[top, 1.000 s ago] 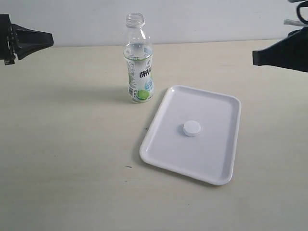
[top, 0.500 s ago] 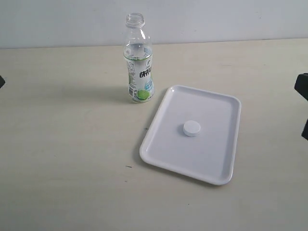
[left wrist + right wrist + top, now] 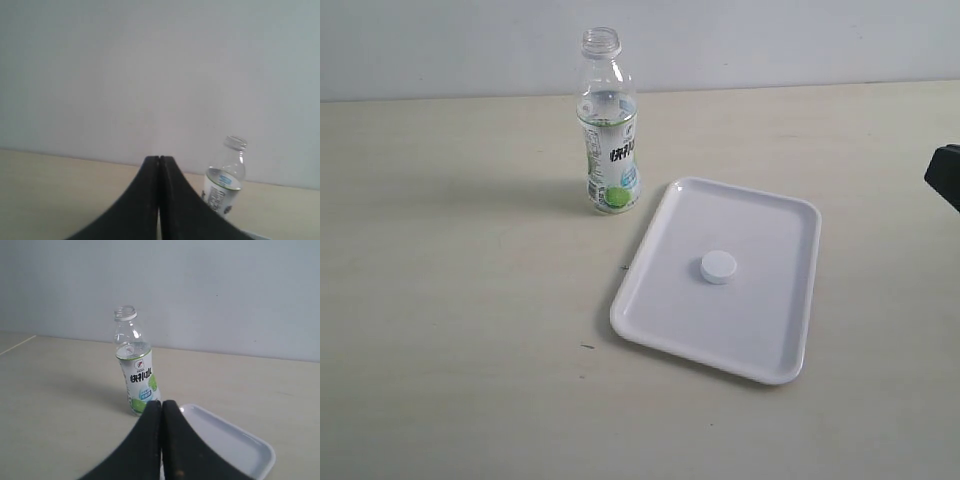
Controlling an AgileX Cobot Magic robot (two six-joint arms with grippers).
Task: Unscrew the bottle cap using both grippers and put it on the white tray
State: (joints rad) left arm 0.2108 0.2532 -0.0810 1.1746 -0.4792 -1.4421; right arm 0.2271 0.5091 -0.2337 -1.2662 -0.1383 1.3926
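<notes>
Cap (image 3: 718, 267) off bottle (image 3: 608, 125), lying on tray (image 3: 760, 340).

Small, round, white, smooth on top; flat near the tray's middle, just right of centre in the exterior frame, clear of every rim. Glossy white rectangular tray, rounded corners, low rim, set askew at centre right. Clear bottle upright at upper centre-left, threaded neck open, white-and-green label with dark lettering and a green circle; near the tray's far left corner, not touching. Left gripper (image 3: 159, 165) clenched, black jaws pressed together on nothing. Right gripper (image 3: 161, 407) likewise closed and empty, jaws meeting in front of bottle and tray; only a black sliver at the exterior frame's right edge.
</notes>
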